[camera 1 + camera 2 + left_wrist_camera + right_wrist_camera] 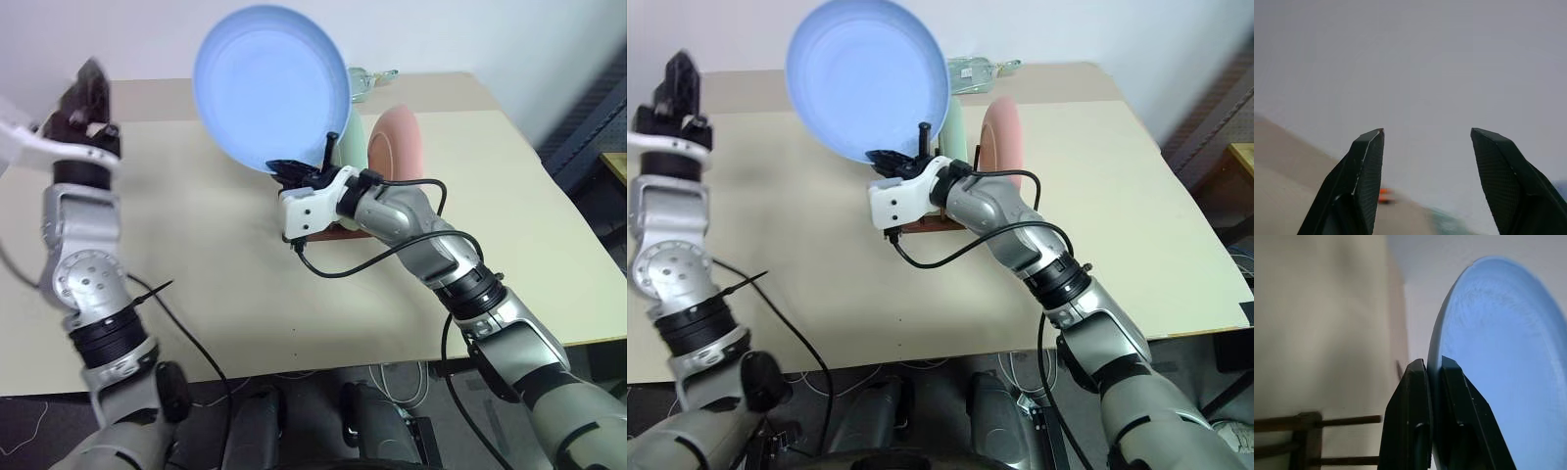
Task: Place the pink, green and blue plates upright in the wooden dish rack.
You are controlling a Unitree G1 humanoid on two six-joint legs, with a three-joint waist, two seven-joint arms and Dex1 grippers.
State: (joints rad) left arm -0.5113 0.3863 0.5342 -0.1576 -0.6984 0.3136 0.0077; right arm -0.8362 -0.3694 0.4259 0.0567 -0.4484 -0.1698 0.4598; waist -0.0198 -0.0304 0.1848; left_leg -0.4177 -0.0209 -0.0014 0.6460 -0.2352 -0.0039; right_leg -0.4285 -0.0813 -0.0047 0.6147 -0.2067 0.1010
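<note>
Round blue plate [269, 83], rim clamped between the right fingers [1422, 382], upright above the rack [1308, 440]. Left fingers [1366, 176] apart, empty, over open counter [196, 264].

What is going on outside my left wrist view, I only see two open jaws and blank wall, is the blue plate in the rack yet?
Observer: No. The blue plate is up in the air, pinched at its lower rim by the right gripper.
Operator: Where are the other plates?
Observer: The green plate and the pink plate stand upright in the wooden dish rack, just behind the right gripper.
Operator: And where is my left arm?
Observer: The left gripper is raised at the table's left side, apart from the plate and holding nothing.
</note>
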